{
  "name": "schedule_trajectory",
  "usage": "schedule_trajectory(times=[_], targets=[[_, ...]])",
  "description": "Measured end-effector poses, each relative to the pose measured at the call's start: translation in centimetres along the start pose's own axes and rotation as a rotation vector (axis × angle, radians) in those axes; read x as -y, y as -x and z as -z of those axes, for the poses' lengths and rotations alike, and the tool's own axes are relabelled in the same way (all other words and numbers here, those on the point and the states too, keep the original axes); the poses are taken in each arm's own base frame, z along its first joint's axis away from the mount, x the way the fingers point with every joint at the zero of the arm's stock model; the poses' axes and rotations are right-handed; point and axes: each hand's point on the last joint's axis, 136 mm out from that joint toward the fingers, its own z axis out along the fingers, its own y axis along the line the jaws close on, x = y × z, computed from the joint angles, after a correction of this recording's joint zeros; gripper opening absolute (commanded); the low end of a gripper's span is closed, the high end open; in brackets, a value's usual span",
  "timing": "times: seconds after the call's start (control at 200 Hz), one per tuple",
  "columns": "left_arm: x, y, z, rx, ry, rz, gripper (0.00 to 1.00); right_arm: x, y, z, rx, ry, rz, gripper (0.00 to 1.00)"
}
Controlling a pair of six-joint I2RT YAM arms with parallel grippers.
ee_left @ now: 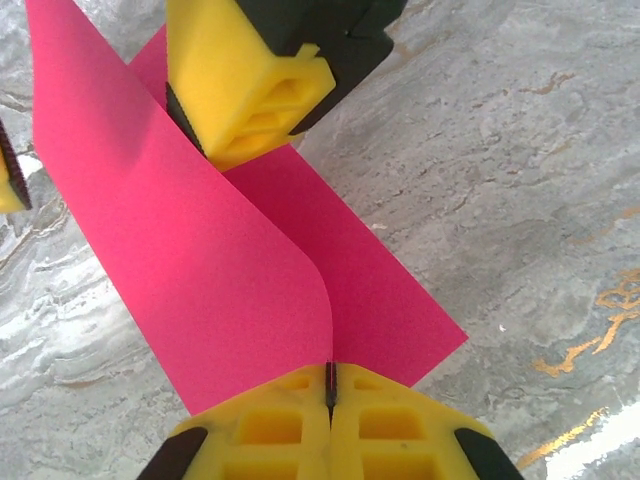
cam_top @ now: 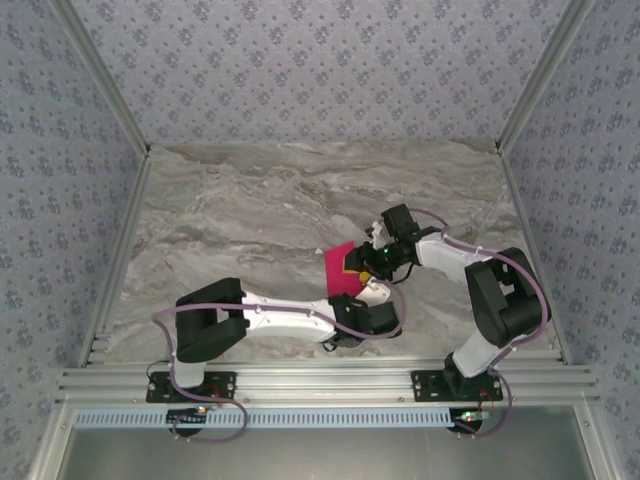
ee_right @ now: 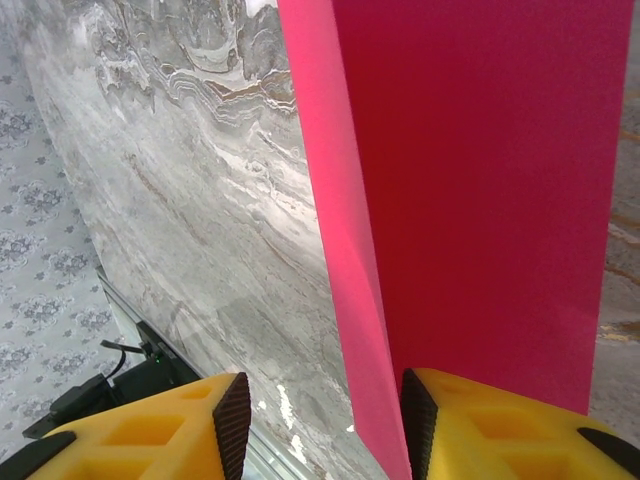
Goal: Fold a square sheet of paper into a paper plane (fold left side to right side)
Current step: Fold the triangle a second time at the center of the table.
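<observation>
A: Left wrist view first: what is the left gripper (ee_left: 330,395) doing?

B: Its two yellow fingers are pressing flat together, pinching one edge of the square sheet of paper (ee_left: 230,290). From that pinch one flap is curling up and away to the left. The other layer is lying flat on the marble table (ee_left: 520,180), its free corner pointing right.

A: And the right gripper (ee_right: 325,430)?

B: Its jaws are standing partly apart. In the right wrist view the upright flap is running between them, its edge close against the right-hand pad (ee_right: 415,430), with a gap showing toward the other. In the left wrist view one of its fingers (ee_left: 245,85) is sitting at the flat layer's far end, just beside the flap.

A: Room around them?

B: In the top external view both grippers are meeting at the square sheet of paper (cam_top: 341,268), right of the table's centre. Open marble is stretching beyond it and leftward, out to the aluminium rails (cam_top: 123,240) lining the table's edges.
</observation>
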Motion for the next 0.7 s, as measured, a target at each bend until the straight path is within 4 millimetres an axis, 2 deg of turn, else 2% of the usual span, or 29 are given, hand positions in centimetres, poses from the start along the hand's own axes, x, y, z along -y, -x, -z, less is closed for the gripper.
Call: schedule_trajectory(times=[0.18, 0.265, 0.405, 0.51, 0.625, 0.7], targets=[[-0.4, -0.5, -0.1, -0.020, -0.071, 0.048, 0.00, -0.5, 0.5, 0.3, 0.013, 0.005, 0.040, 0.55], [-0.9, -0.3, 0.2, -0.018, -0.123, 0.092, 0.00, -1.0, 1.0, 1.0, 0.042, 0.010, 0.065, 0.61], [-1.6, -0.1, 0.3, -0.014, -0.228, 0.175, 0.00, -2.3, 2.5, 3.6, 0.142, 0.023, 0.120, 0.72], [-2.2, -0.3, 0.0, -0.019, -0.305, 0.239, 0.00, -3.4, 3.5, 6.2, 0.237, 0.028, 0.163, 0.76], [-3.0, -0.8, -0.5, -0.031, -0.384, 0.315, 0.00, -3.9, 3.7, 8.9, 0.339, 0.028, 0.206, 0.74], [-3.6, -1.0, -0.9, -0.044, -0.423, 0.357, 0.00, -3.5, 3.1, 9.8, 0.375, 0.018, 0.221, 0.62]])
